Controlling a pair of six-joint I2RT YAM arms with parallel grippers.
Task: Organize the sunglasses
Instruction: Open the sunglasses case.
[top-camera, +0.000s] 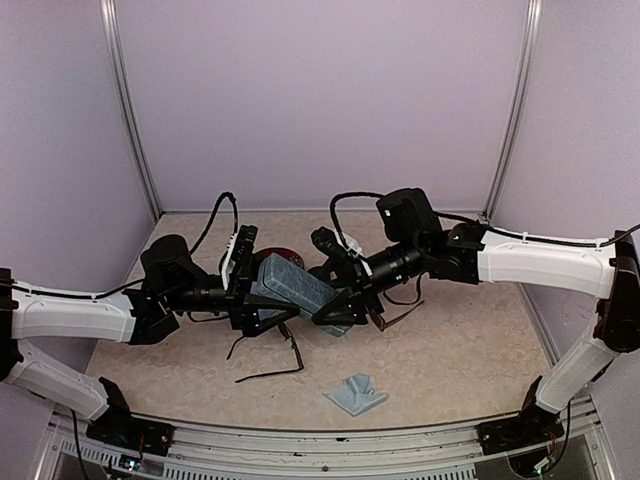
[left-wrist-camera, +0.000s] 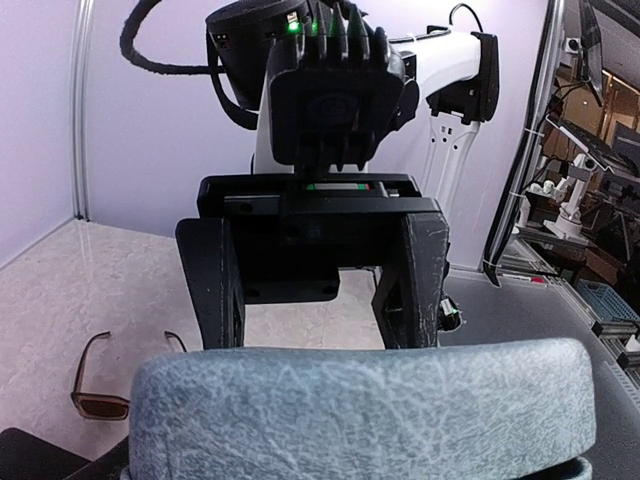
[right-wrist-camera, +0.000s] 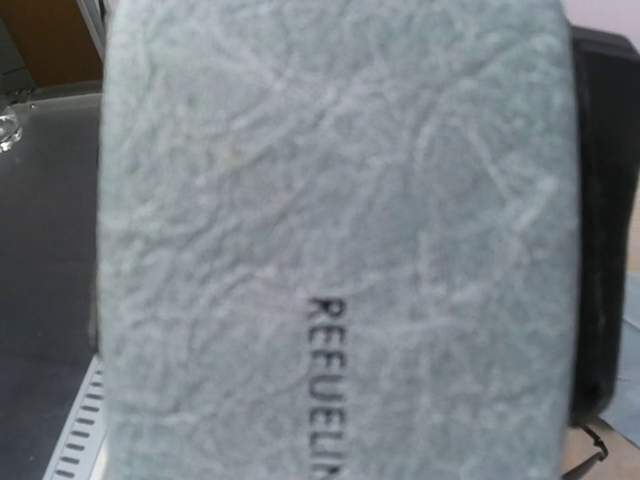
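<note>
**Neither pair in anyone's fingers**

Nearest us, the black sunglasses (top-camera: 296, 353) lie on the table (top-camera: 450, 350), below the left gripper (top-camera: 255, 290). The right gripper (top-camera: 345, 300) clamps the grey-blue case (top-camera: 295, 283). We can't tell the left's grip. The reddish-brown sunglasses (left-wrist-camera: 100, 400) lie beyond, untouched.

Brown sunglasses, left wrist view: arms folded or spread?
Spread. The brown sunglasses lie on the table, both arms angled away from the frame.

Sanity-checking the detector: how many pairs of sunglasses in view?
2. The black pair lies on the table in front of the raised grey-blue case; the reddish-brown pair lies on the table to its right. The case could hide more.
</note>
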